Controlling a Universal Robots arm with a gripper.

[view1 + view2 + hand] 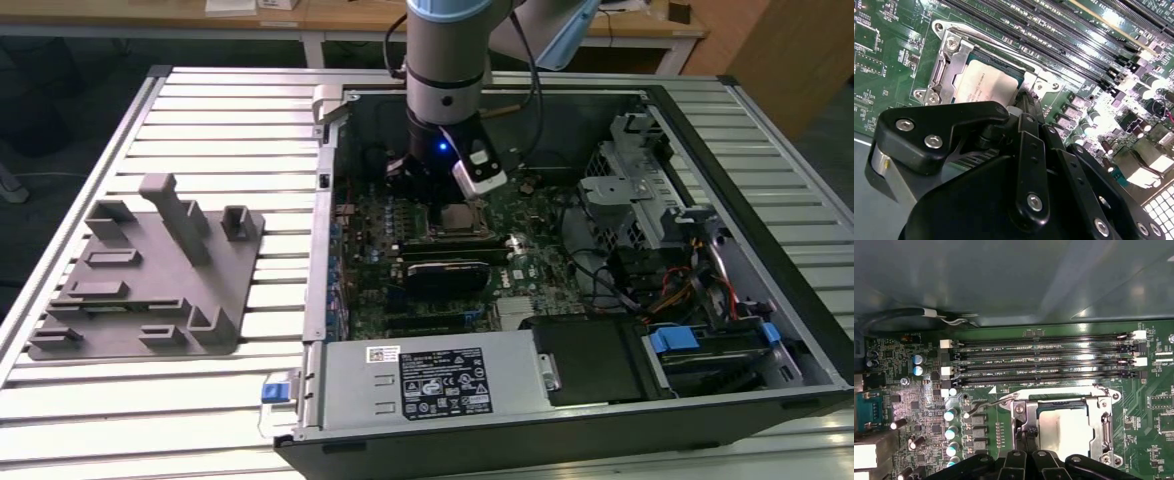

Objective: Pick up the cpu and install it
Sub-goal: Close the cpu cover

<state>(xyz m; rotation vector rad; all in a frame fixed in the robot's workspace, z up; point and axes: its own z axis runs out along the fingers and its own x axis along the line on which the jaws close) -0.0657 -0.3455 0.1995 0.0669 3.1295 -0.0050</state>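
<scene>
This looks like a robotics lab or test workshop: a robot arm [447, 60] reaches into an open computer case [441, 440], its green motherboard [919, 405] exposed, lying on a slatted metal table [227, 110]. A grey moulded fixture [147, 270] sits on the exterior view's left, and wooden desks [334, 15] stand at the far side.

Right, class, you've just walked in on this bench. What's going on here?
A Universal Robots arm reaches down into an open desktop computer case. Its end effector hangs at the edge of the motherboard's metal socket frame. The cpu lies inside that frame, silver top up, next to the memory slots. A grey plastic fixture sits on the slatted table at the exterior view's left.
</scene>
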